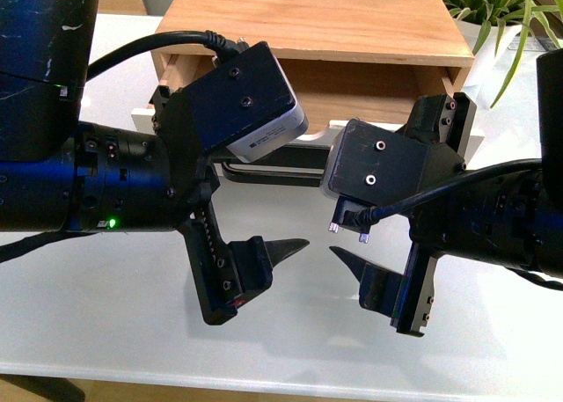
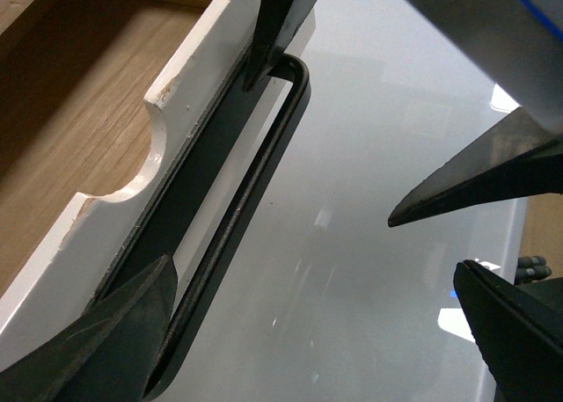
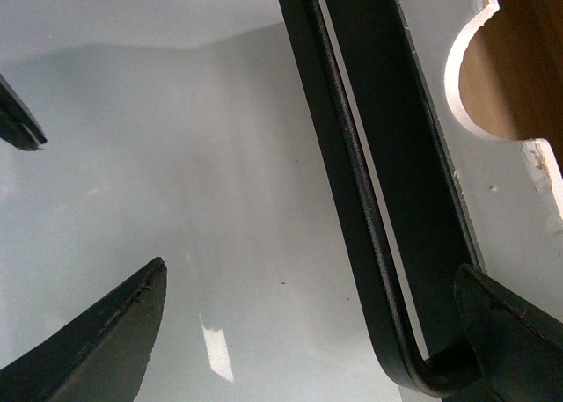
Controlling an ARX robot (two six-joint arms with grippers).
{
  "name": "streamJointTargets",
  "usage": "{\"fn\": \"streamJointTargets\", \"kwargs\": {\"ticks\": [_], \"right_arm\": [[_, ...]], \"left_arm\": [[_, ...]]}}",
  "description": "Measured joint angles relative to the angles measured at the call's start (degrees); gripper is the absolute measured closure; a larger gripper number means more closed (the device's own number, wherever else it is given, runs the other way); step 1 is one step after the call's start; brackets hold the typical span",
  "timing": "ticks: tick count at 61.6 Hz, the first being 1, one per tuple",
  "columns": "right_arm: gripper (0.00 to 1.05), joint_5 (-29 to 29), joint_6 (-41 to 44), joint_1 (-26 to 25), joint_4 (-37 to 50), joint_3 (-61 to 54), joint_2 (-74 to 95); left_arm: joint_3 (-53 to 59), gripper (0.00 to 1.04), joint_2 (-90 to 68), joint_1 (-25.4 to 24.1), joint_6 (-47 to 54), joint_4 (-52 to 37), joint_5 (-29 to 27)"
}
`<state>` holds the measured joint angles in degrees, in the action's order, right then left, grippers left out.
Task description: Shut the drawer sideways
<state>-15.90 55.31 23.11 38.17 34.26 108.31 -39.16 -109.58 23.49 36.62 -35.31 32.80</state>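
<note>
The drawer (image 1: 482,143) stands pulled out of a wooden cabinet (image 1: 317,15), light wood showing inside. Its white front carries a long black bar handle (image 1: 273,170) and a half-round notch (image 1: 322,131). My left gripper (image 1: 290,200) is open, turned sideways in front of the handle's left half. In the left wrist view (image 2: 308,340) one finger (image 2: 97,340) lies over the handle (image 2: 251,200) and drawer front (image 2: 189,76). My right gripper (image 1: 339,200) is open at the handle's right half. In the right wrist view (image 3: 308,340) one finger (image 3: 519,332) is at the handle's (image 3: 352,200) bent end.
The white table (image 1: 106,314) stretches toward its front edge below both arms. A green plant (image 1: 506,15) stands at the back right, beside the cabinet. The two lower fingertips nearly meet over the table in front of the drawer.
</note>
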Motion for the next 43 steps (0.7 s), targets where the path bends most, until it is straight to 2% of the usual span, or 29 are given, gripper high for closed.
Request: {"fn": "streamJointTargets", "kwargs": {"ticks": [43], "right_arm": [[0.09, -0.7, 0.0, -0.5, -0.6, 0.9, 1.4]], "left_arm": [[-5.2, 0.09, -4.6, -0.2, 0.5, 2.8, -0.3]]}}
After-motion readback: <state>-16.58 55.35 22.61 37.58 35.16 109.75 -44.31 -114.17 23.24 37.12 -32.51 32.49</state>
